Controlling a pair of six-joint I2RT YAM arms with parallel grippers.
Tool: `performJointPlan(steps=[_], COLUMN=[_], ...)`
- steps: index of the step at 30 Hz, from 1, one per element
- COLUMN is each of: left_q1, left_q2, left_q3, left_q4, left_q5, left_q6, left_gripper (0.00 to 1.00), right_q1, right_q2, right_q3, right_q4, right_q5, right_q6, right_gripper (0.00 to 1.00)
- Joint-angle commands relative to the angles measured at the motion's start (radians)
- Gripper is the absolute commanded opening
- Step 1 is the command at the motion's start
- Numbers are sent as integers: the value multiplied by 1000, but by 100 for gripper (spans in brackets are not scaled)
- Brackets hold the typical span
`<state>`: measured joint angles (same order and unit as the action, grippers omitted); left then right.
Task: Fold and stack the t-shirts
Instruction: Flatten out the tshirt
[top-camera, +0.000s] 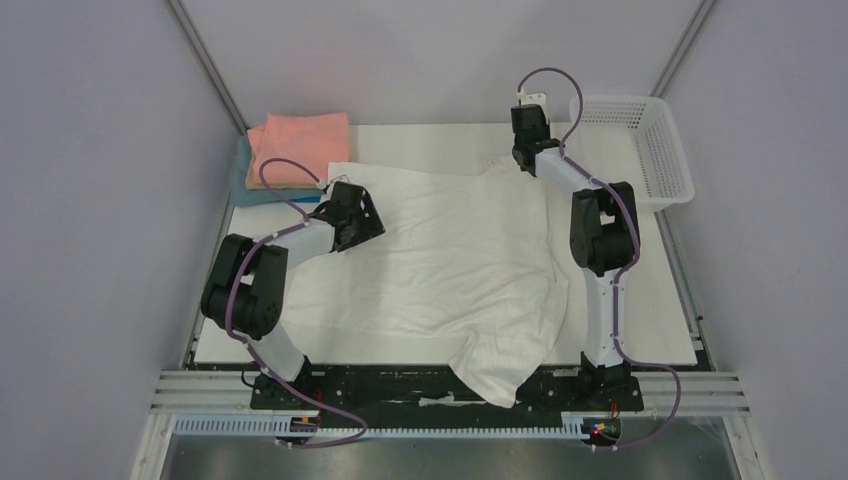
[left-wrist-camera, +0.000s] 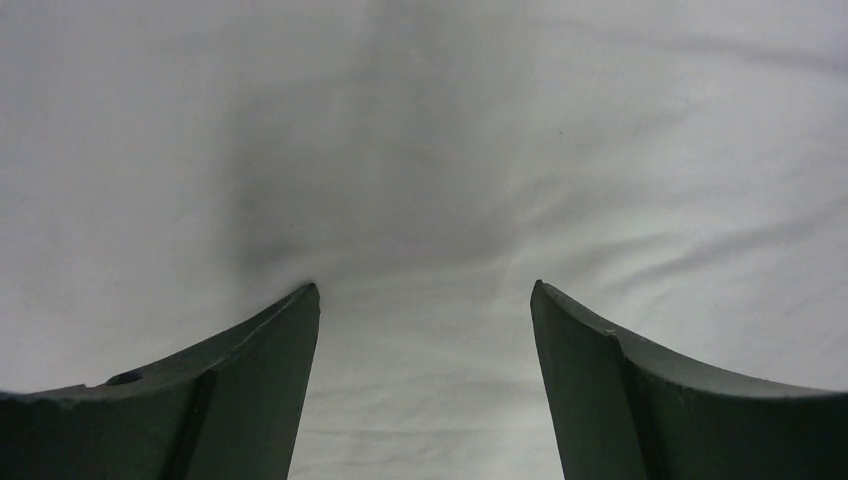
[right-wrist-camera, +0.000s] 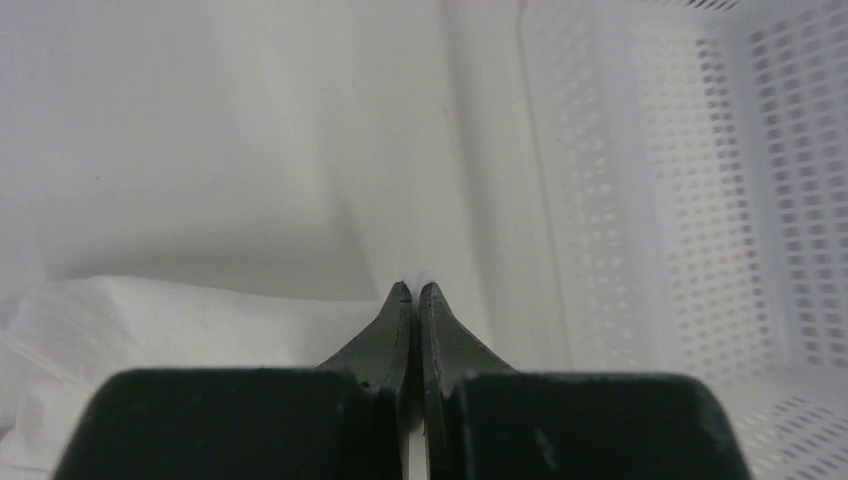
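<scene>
A large white t-shirt (top-camera: 450, 260) lies spread over the table, one part hanging over the near edge. My left gripper (top-camera: 362, 218) is open and rests low over the shirt's left part; the left wrist view shows its fingers (left-wrist-camera: 265, 380) spread wide on white cloth (left-wrist-camera: 430, 200). My right gripper (top-camera: 522, 160) is at the shirt's far right corner, shut on a bit of white cloth (right-wrist-camera: 416, 276) that pokes out between its tips (right-wrist-camera: 415, 290). A salmon-pink folded shirt (top-camera: 300, 145) lies on a blue one (top-camera: 245, 180) at the far left.
A white plastic lattice basket (top-camera: 645, 150) stands at the far right, close to my right gripper, and fills the right of the right wrist view (right-wrist-camera: 700, 200). The table's bare white surface (top-camera: 660, 300) shows to the right of the shirt.
</scene>
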<state>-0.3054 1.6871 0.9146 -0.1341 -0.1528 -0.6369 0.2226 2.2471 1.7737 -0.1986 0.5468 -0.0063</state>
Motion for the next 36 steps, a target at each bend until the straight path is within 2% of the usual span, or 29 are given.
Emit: performJointPlan(steps=[1,6,9,11,12,13,14,16,17,21,26,31,33,36], left_q1=[2,3,3,3,3,3,3,3,3,2,2,2,2,2], left_q2=[42,55,56,53,51,51,49,42,34,-14,-81,-102,-101,-96], left_q3=[32,45,53,55,57,59,64,70,73,74,63,51,52,50], left_q4=[-52,-58,-61,-64,-64,-64,-64,-62,-60,-47,-38,-29,-25,4], left_q5=[-63,-64,-68,-71,-70,-66,-60,-43,-37,-13,10,41,56,106], left_q6=[22,22,23,22,23,22,23,22,19,18,10,12,11,1], left_gripper=[84,84,84,84,84,84,84,84,84,84,84,84,85,84], right_q1=[39,51,51,48,41,38,36,35,35,35,36,35,35,35], right_q2=[-77,-21,54,117,152,179,192,173,136,-96,-372,-558,-584,-555], right_q3=[102,155,205,276,311,355,381,381,356,120,-243,-628,-698,-663], right_q4=[-44,-49,-52,-38,-33,-33,-37,-37,-28,30,44,169,229,251], right_q5=[277,303,267,242,203,169,134,95,71,-9,-276,-479,-529,-544], right_q6=[-147,-177,-176,-179,-179,-177,-166,-141,-131,-90,28,173,183,154], right_gripper=[0,1,8,17,24,42,53,91,98,98,98,98,98,98])
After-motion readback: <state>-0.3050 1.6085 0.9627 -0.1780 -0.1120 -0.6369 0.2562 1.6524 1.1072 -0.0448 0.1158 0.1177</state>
